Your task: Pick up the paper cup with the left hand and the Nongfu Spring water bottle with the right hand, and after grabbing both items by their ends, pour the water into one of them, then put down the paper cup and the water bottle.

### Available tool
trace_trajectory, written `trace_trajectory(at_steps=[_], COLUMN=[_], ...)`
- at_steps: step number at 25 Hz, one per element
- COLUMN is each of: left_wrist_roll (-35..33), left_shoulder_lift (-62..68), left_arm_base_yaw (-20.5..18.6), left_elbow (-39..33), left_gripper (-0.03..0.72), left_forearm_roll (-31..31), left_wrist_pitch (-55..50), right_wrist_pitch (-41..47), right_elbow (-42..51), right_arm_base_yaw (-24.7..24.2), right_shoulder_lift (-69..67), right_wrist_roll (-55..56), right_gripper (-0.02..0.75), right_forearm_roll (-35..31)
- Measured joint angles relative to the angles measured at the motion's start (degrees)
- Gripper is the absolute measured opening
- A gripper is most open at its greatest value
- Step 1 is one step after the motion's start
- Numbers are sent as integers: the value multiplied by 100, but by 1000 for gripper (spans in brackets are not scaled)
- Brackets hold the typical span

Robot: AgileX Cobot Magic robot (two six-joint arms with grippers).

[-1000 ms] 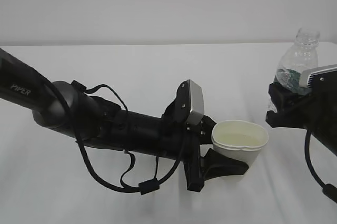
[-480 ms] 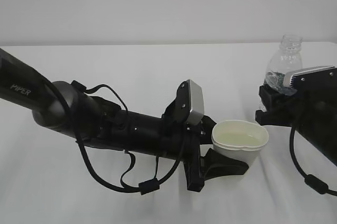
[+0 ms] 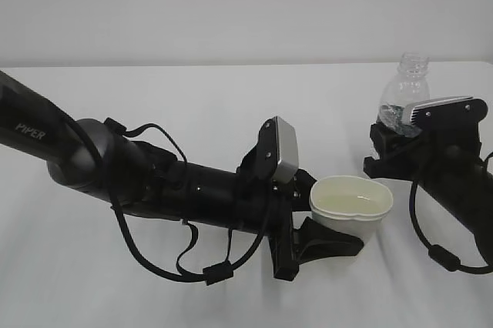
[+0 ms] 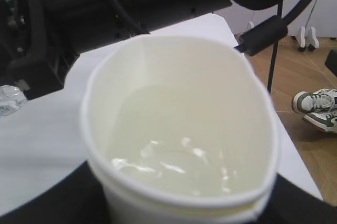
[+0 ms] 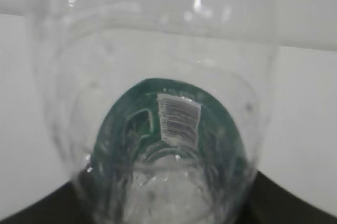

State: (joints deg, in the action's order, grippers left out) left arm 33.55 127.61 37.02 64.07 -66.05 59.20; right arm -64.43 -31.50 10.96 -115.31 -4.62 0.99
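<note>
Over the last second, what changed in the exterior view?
The right tool, shut on the water bottle, carried it leftward toward the paper cup and lower in the frame, bottle upright. The left tool kept its grip on the squeezed cup, which holds liquid; cup and left arm did not move.

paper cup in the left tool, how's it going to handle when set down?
Probably soft-walled: the paper cup rim looks squeezed oval in the left tool, so a tighter grip may buckle it. It holds liquid, so likely bottom-heavy enough to stand, but a tilt or jolt could slosh it.
</note>
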Motion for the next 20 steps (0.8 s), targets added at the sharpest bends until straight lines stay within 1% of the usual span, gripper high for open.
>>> trace_trajectory(at_steps=[11, 20], left_wrist_roll=[0, 0], left_shoulder_lift=[0, 0], left_arm_base_yaw=[0, 0], left_elbow=[0, 0], left_gripper=[424, 424], left_forearm_roll=[0, 23], left_wrist_pitch=[0, 0], right_wrist_pitch=[0, 0], right_elbow=[-454, -710], right_arm_base_yaw=[0, 0], right_shoulder_lift=[-495, -667], right_wrist_roll=[347, 386], right_gripper=[340, 340], right_forearm_roll=[-9, -34])
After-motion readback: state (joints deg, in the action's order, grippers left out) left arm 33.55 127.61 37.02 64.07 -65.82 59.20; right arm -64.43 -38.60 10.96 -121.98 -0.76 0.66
